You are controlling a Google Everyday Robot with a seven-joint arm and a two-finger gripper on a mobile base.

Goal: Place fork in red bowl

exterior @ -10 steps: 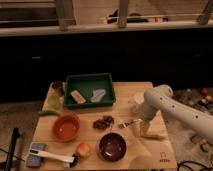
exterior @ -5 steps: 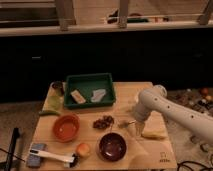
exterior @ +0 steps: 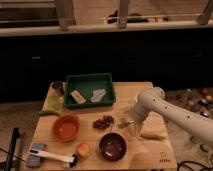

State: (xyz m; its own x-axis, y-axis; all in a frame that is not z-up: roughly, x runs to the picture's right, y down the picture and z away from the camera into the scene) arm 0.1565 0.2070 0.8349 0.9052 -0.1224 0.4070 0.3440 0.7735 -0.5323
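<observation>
the task is at its start, as i judge it: the fork (exterior: 123, 124) is down at the worktop (exterior: 145, 153), well right of the red bowl (exterior: 66, 128), with the claw (exterior: 131, 123) right at it, and i cannot tell if it grips the fork yet.

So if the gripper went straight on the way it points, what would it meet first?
Likely the fork just below the gripper, over the table right of centre; depth unclear, maybe bare wood.
</observation>
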